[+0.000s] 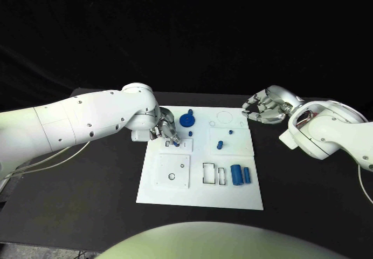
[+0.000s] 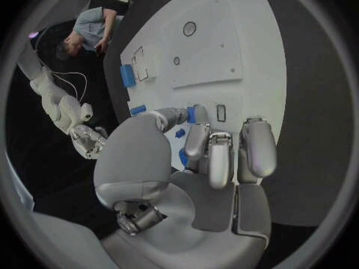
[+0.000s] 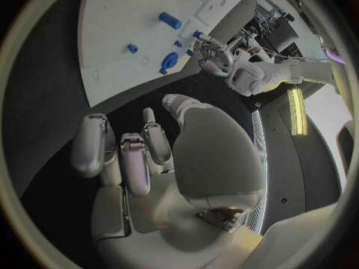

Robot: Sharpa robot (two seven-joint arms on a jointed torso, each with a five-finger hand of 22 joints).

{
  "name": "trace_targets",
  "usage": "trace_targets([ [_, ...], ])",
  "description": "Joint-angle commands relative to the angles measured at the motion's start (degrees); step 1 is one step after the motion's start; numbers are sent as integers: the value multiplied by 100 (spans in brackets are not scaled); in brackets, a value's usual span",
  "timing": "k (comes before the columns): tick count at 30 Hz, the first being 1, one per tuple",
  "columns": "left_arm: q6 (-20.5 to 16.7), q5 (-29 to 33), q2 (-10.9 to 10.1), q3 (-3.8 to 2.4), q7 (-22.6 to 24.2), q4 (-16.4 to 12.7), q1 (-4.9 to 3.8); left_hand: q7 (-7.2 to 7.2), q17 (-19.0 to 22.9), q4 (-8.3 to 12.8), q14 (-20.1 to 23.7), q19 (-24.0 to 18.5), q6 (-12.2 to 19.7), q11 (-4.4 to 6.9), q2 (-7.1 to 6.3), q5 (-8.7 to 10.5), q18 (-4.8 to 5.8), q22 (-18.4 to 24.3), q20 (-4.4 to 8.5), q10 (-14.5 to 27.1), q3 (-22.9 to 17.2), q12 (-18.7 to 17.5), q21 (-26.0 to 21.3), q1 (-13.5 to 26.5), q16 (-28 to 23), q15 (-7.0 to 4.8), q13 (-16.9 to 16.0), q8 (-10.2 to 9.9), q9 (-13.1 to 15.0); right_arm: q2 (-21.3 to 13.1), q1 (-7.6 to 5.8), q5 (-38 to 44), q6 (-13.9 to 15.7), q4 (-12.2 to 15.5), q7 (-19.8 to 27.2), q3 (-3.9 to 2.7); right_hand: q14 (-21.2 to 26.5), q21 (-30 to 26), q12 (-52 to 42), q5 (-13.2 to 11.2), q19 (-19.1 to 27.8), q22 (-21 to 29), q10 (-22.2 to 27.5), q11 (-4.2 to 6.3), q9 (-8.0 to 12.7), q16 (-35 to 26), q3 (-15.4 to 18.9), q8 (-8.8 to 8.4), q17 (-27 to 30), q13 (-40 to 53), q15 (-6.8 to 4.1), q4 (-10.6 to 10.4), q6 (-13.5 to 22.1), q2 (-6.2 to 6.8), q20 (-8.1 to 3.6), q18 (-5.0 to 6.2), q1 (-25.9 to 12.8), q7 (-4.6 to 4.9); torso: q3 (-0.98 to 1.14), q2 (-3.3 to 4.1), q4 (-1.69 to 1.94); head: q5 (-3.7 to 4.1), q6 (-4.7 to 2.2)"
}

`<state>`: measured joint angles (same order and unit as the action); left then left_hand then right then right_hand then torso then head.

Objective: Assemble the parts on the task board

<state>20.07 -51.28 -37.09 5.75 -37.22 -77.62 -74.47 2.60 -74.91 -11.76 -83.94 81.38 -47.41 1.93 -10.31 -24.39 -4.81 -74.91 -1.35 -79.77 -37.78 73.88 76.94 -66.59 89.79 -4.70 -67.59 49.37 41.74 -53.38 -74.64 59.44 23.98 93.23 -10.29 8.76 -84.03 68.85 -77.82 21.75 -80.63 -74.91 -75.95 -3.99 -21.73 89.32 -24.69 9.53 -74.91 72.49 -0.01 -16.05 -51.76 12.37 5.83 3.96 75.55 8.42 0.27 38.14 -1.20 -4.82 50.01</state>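
Task board (image 1: 198, 186), the white plate, lies in the middle of the black table (image 1: 85, 205), and we log it as the largest item apart from the table itself. We see the left arm (image 1: 70, 121) reaching in over the board's far left corner, and the right arm (image 1: 334, 132) off the board's far right corner above bare table. We note the left hand (image 1: 167, 131) sits low over the board with its fingers curled down; a small blue part (image 1: 177, 142) shows right at its fingertips (image 1: 172, 140), pinched there as far as we can judge, and the left wrist view shows blue between thumb and fingers (image 2: 196, 138). We record the right hand (image 1: 266, 108) hanging beside the board's far right edge, fingers curled inward with nothing in them. Two blue cylinders (image 1: 240, 175) lie side by side near the board's right edge, next to a rectangular slot (image 1: 211, 173). A round blue part (image 1: 187, 119) stands near the far edge, just beside the left hand. Smaller blue pieces (image 1: 221, 144) lie around the board's middle.
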Motion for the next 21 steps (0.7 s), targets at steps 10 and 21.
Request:
trace_targets([
  [10, 136, 58, 17, 5, 4, -3, 2, -46, -1509, 1006, -606, 3, -16, 1, 26, -46, 108, -264, -1, -39, -955, 25, -16, -38, 21, -37, -2, 21, 9, 6, 9, 19, -66, 3, 12, 0, -544, -38, -3, 20, -1, -300, -8, 35, -9, -32, -18, 21, -1312, -5, -50, -2, 28, 0, -34, 87, -42, 1, 1, 0, -5, -5, -1],
  [21, 147, 83, 25, 7, 2, -2, 3, -46, -1509, 1006, -606, 3, -16, 1, 26, -46, 108, -264, -1, -39, -955, 25, -16, -38, 21, -37, -2, 21, 9, 7, 10, 19, -68, 3, 11, 0, -544, -38, -3, 20, -1, -300, -8, 35, -9, -32, -18, 21, -1312, -5, -50, -2, 28, 0, -34, 87, -42, 1, -1, 1, -1, 0, -1],
])
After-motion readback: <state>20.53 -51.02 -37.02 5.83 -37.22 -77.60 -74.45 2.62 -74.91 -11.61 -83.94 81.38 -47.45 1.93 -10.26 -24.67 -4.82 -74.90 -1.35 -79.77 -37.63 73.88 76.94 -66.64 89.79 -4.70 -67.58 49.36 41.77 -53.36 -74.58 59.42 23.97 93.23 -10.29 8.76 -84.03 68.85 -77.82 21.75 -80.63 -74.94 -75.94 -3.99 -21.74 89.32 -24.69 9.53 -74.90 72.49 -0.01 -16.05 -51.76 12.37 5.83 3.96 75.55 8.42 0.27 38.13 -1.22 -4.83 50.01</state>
